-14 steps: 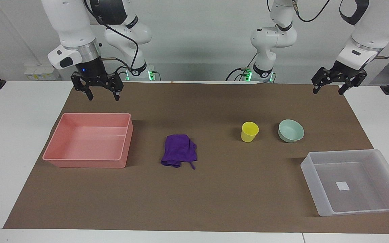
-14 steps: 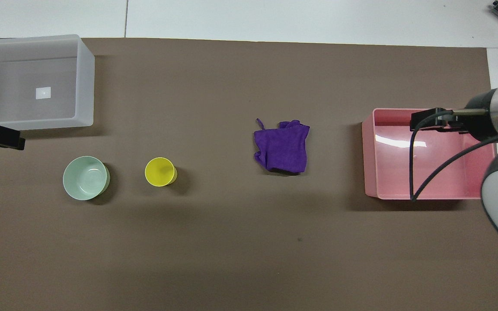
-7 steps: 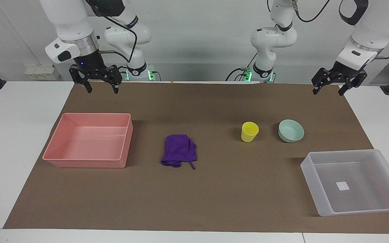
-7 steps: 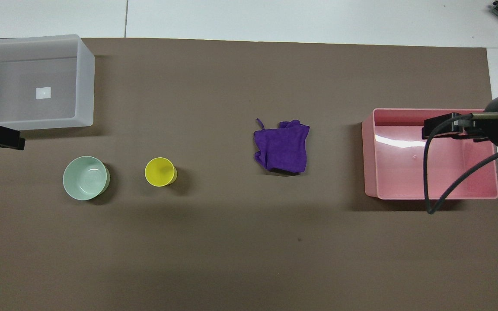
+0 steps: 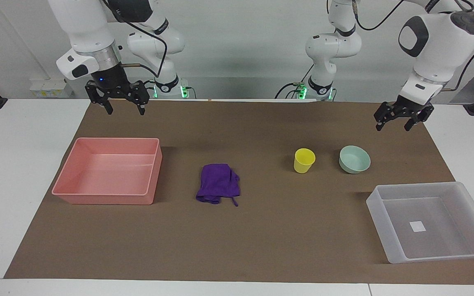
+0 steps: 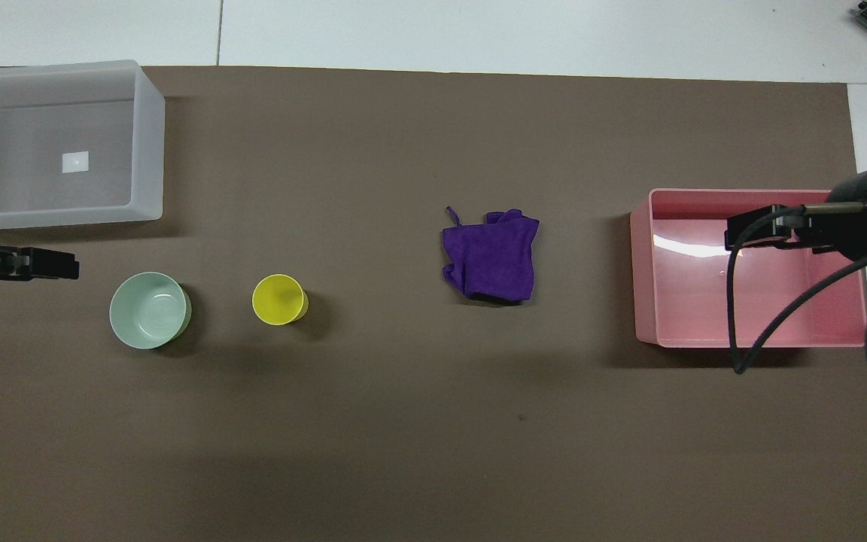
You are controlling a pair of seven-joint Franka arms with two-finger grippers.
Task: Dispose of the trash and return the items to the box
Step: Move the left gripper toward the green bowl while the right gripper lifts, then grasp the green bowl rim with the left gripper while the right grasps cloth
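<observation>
You have the crumpled purple cloth rag (image 5: pixel 218 183) lying mid-counter, between the pink rectangular plastic bin (image 5: pixel 68 181) and the small yellow plastic cup (image 5: pixel 304 160). The shallow mint-green bowl (image 5: pixel 354 159) sits beside that cup, nearer the robots than the translucent plastic box (image 5: pixel 379 213). Both the left gripper (image 5: pixel 396 119) and right gripper (image 5: pixel 124 102) hang released, holding nothing.

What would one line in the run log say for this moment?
left gripper: open, raised by mint-green bowl | right gripper: open, raised by pink bin | yellow cup, purple cloth: on mat | clear box: empty
</observation>
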